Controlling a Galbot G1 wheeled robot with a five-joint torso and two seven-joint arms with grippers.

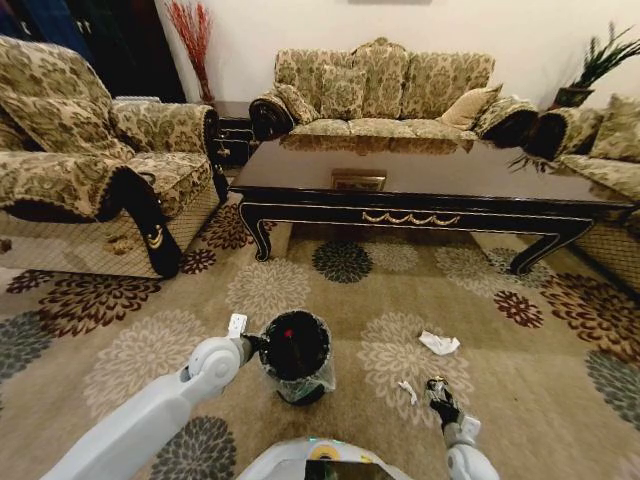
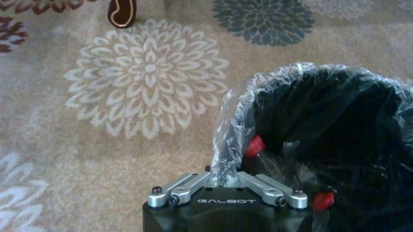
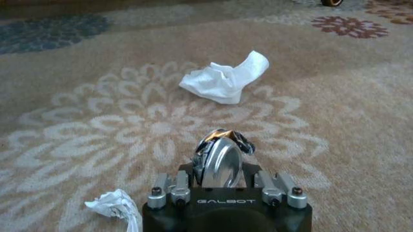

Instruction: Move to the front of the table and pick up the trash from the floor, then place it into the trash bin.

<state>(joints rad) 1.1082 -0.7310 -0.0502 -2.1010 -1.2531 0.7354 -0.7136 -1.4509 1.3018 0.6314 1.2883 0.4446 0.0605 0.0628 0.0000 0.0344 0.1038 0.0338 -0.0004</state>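
While the left gripper (image 2: 226, 186) is clenched on the crinkly liner at the rim of the trash bin (image 1: 296, 352), I have the right gripper (image 3: 220, 162) low over the floor (image 1: 150, 340), closed around a crushed metal drink can that sticks out past the fingertips. Taking the bin as my reference: the table (image 1: 420, 180) is well beyond it, the right gripper is off to its right, a small white scrap (image 1: 407, 390) lies just bin-side of that gripper, and a bigger crumpled white tissue (image 1: 439, 343) sits farther out toward the table. My read on handling: the tissues are near weightless, soft and crushable, the can is stiff, already crushed metal, so nothing here is fragile, but the can looks slick and could squirt out of a shallow pinch. For the tissue I'd bite the bunched middle, not the loose flap, pressing slightly into the carpet pile. The liner is thin film, tears easily.
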